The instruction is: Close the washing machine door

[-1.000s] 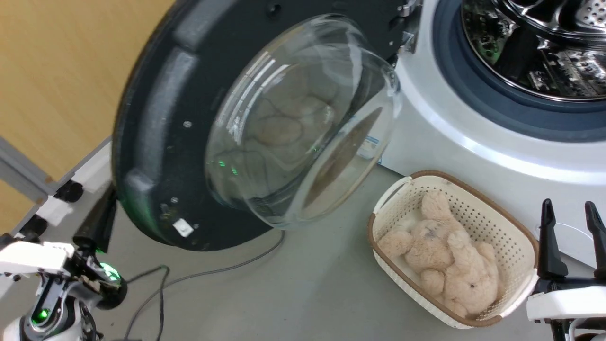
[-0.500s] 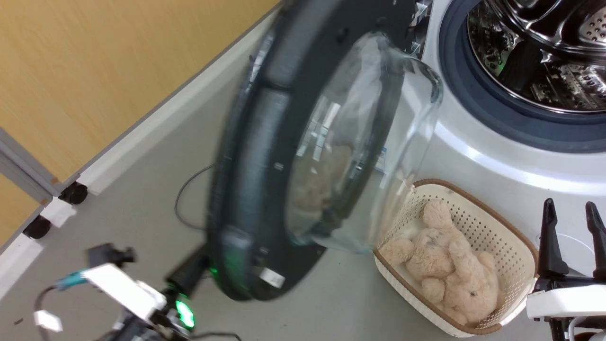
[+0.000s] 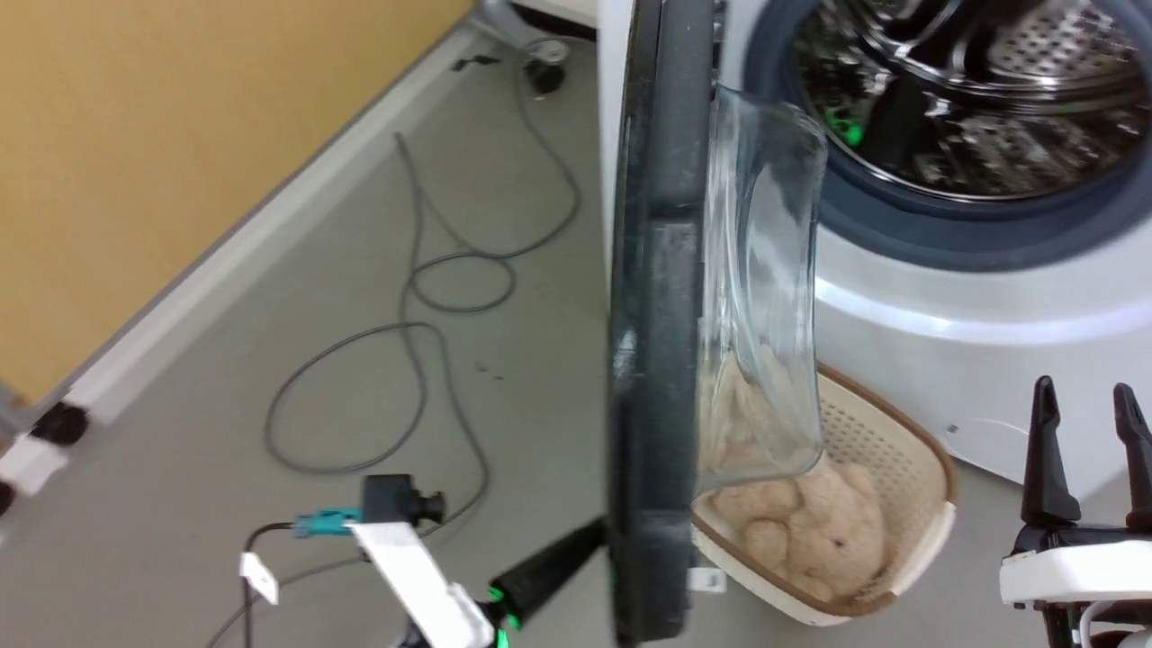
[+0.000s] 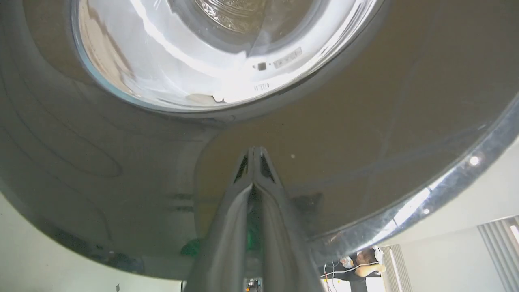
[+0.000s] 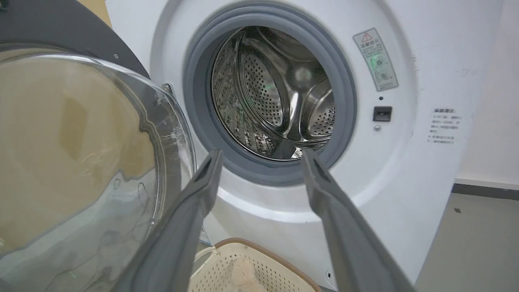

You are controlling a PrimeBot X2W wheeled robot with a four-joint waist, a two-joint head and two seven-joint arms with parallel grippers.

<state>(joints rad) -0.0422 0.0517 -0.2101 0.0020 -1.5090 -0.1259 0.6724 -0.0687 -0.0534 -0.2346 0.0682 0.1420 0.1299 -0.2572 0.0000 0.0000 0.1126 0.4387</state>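
The washing machine door [image 3: 652,360] stands about halfway through its swing, roughly square to the front of the machine. In the head view I see it edge-on as a dark band running up and down the picture. Its hinged side is at the top against the white cabinet and its free edge is nearest me. Being round, it has no true long axis. Its flat lies along that band, and the glass bowl [image 3: 760,297] bulges off the inner face toward the open drum [image 3: 945,90] and the grey rubber ring [image 3: 900,225]. My left hand [image 4: 254,151] has its fingers pressed together with nothing between them. The tips look to be touching the glossy outer face just below the window, near the free edge. I judge this to be the middle of the push. Next I need to press that face steadily round toward the opening, following the arc so my tips do not slide off the slick surface, until the bowl seats in the ring and the latch catches. My right hand [image 3: 1080,387] is spread open and empty, well off to the side. Below the bowl a basket [image 3: 936,504] with a plush toy [image 3: 810,513] sits on the floor close to the machine; I can't tell whether the door clears it.
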